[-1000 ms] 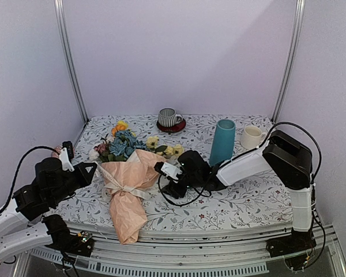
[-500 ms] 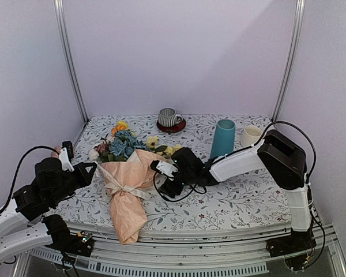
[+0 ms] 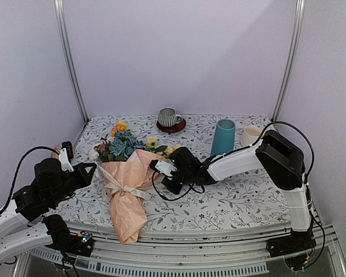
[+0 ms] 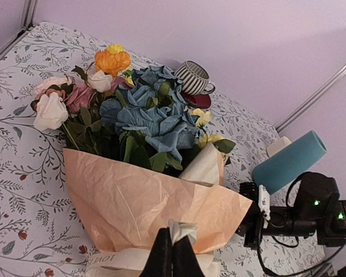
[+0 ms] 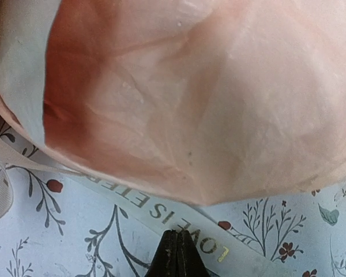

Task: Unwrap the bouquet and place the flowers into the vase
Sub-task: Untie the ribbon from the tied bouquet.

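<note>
The bouquet (image 3: 127, 187) lies on the table in crinkled peach paper (image 5: 207, 86), and its flowers (image 4: 153, 115) point toward the back left. A cream ribbon (image 5: 150, 210) printed with gold letters is tied round it. My left gripper (image 4: 173, 245) is at the bouquet's left side, shut on a folded end of the ribbon. At the paper's right edge, my right gripper (image 5: 177, 238) is low over the table, shut on the lettered ribbon. In the top view the right gripper (image 3: 159, 176) touches the wrap. The teal vase (image 3: 222, 140) stands upright behind the right arm.
A striped cup on a red saucer (image 3: 170, 119) stands at the back centre. A cream mug (image 3: 251, 137) sits right of the vase. The floral tablecloth (image 3: 242, 199) covers the table. Metal frame posts (image 3: 69, 63) rise at the back corners.
My right arm has slid left to the bouquet's paper edge and its jaws have gone from open to shut. The left arm and the bouquet have not moved.
</note>
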Robot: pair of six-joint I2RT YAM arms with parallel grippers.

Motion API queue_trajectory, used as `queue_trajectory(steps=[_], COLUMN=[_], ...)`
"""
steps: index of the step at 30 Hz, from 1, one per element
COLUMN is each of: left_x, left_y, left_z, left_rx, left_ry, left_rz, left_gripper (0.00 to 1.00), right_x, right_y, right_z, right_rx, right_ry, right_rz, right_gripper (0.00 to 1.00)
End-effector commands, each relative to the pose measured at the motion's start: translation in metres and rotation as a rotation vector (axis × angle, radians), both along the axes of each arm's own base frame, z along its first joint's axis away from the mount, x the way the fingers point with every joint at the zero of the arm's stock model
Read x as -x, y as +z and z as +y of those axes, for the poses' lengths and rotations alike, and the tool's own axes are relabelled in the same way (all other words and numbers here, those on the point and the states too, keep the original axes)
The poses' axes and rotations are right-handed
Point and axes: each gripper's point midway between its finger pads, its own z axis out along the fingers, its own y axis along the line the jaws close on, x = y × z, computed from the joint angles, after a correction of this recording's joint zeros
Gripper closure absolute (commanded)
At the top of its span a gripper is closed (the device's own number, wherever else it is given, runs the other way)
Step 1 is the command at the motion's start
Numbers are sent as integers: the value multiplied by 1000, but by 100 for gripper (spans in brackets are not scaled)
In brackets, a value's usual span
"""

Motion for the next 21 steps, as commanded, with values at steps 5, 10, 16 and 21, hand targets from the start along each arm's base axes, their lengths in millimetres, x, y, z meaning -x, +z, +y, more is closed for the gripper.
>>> queue_trajectory(steps=[5, 10, 16, 21], left_x=[-3, -5, -6, -6], left_y=[-5, -5, -7, -8], left_z=[-5, -10, -11, -10], left_rx=[13, 6, 8, 7], left_ry=[-18, -29, -32, -28], left_rz=[2, 9, 8, 5], left_gripper=[100, 100, 100, 100], right_x=[-18, -20, -8, 4], right_y=[7, 21, 34, 38], right_z=[-53, -61, -50, -37], right_rx=[-1, -78, -147, -157], right_ry=[-142, -152, -79, -34], right_rz=[60, 81, 93, 66], right_gripper=[98, 97, 87, 80])
